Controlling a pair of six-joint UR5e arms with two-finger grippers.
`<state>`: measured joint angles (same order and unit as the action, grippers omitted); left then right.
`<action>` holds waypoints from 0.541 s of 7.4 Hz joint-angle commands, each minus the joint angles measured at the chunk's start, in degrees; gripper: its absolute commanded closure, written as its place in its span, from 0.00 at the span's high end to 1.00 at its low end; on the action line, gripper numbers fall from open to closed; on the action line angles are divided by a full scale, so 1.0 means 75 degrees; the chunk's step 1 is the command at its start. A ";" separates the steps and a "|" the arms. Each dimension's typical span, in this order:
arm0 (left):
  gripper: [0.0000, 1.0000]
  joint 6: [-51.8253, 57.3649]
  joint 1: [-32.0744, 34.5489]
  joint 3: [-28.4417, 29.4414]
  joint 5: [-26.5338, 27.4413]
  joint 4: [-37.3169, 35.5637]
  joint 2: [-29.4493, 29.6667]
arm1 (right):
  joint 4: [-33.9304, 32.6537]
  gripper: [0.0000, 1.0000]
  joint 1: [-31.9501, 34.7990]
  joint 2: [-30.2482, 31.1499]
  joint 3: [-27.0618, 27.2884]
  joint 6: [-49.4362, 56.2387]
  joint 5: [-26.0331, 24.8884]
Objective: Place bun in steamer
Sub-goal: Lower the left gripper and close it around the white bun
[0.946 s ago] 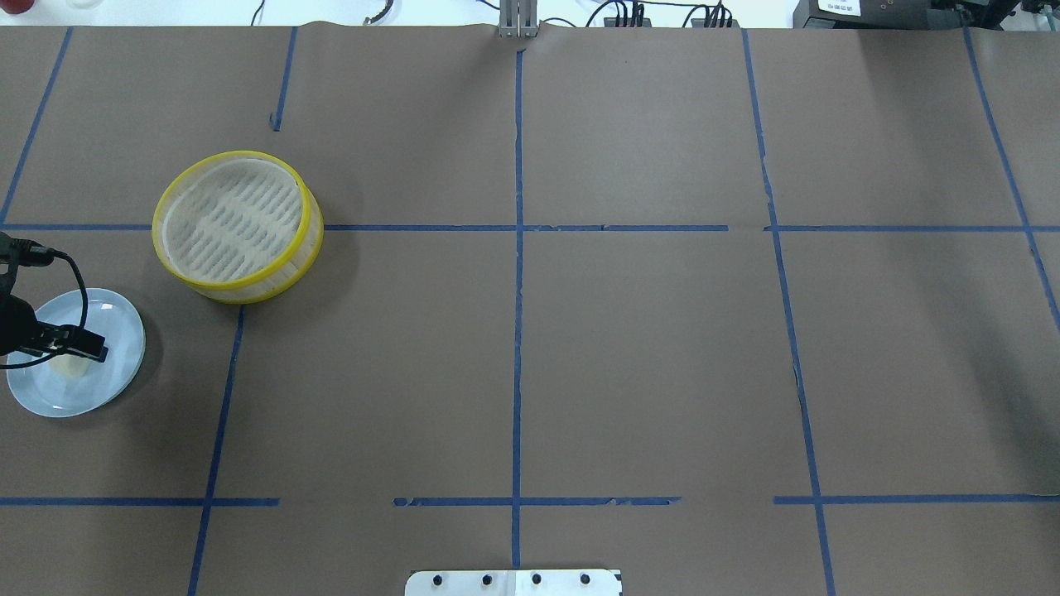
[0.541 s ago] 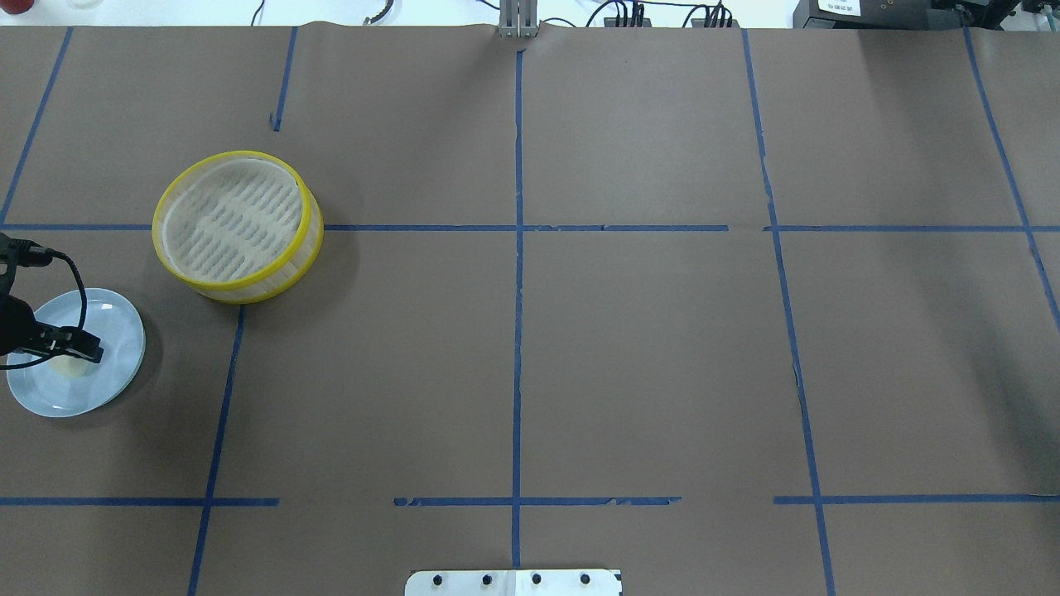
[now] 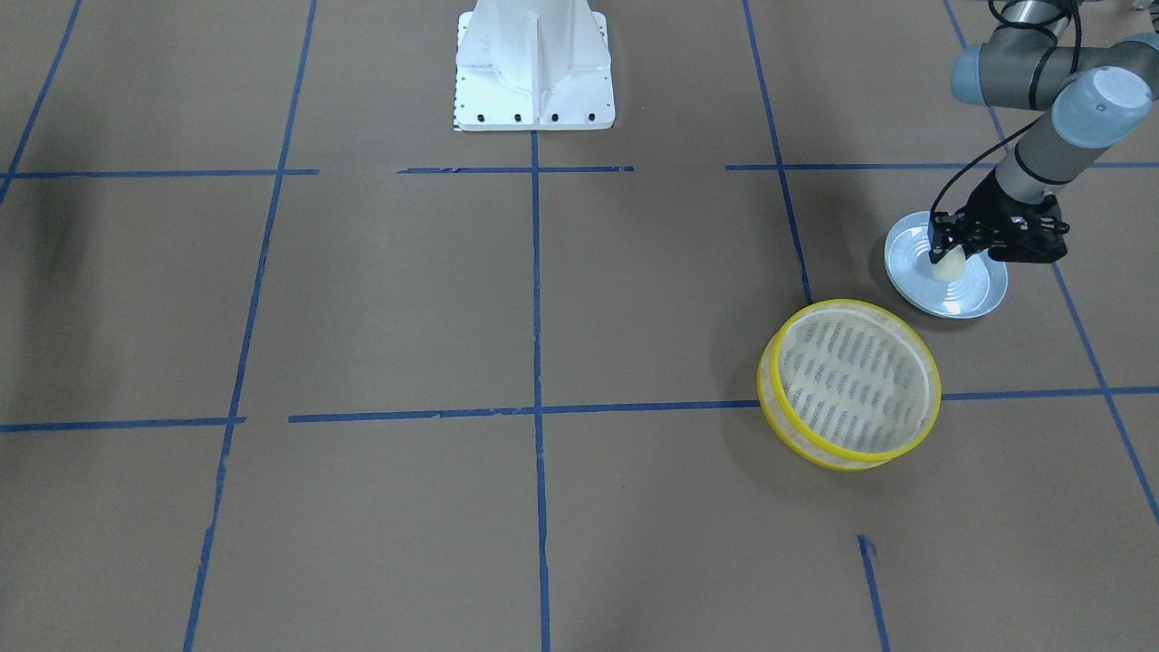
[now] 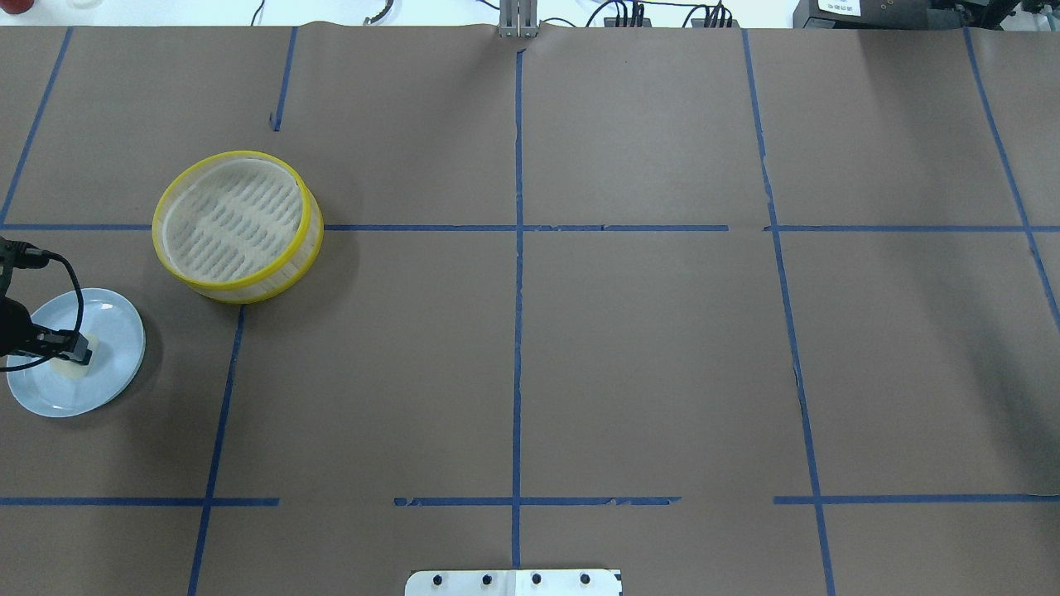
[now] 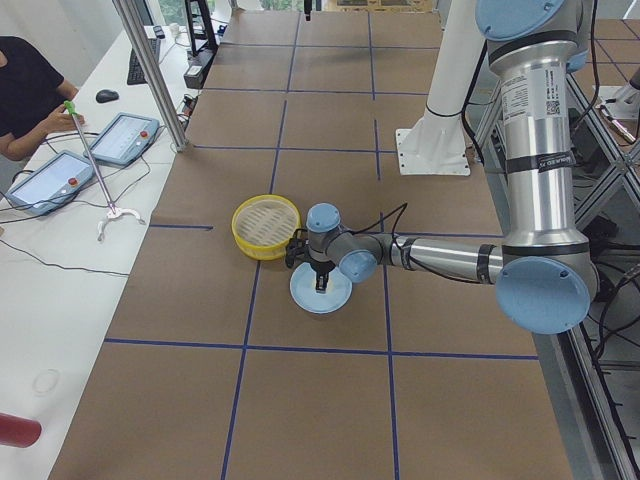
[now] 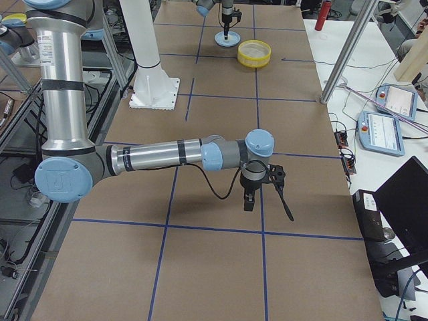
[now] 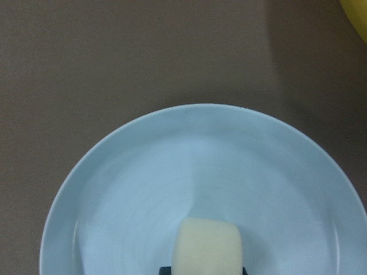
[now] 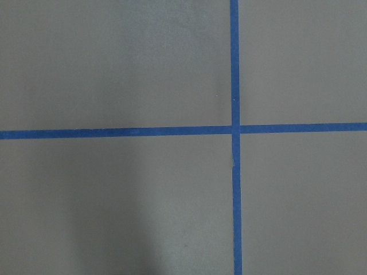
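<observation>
The cream-white bun (image 4: 73, 369) lies on a pale blue plate (image 4: 112, 331) at the table's left edge. My left gripper (image 4: 79, 354) is down on the plate and shut on the bun. In the left wrist view the bun (image 7: 207, 249) sits between the dark fingertips (image 7: 165, 269) above the plate (image 7: 200, 166). The front view shows the bun (image 3: 949, 265) under the gripper (image 3: 951, 254). The yellow-rimmed steamer (image 4: 308, 244) stands empty, beyond and to the right of the plate. My right gripper (image 6: 251, 200) hovers over bare table; I cannot tell whether it is open or shut.
Brown paper with blue tape lines covers the table (image 4: 646, 348). The robot's white base (image 3: 534, 68) stands at the middle of the near edge. The steamer (image 3: 768, 385) is close beside the plate (image 3: 960, 294).
The left gripper's fingers have drawn in around the bun on the plate. The steamer and plate have not moved.
</observation>
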<state>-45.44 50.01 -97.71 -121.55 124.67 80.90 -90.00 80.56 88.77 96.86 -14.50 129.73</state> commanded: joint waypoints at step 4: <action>0.33 -0.0012 0.0012 -0.0132 0.0000 -0.0017 -0.0063 | 0.0000 1.00 -0.0007 0.0000 0.0000 0.0000 0.0000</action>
<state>-45.49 50.06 -98.36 -121.55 124.58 80.74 -90.00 80.58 88.77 96.86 -14.50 129.73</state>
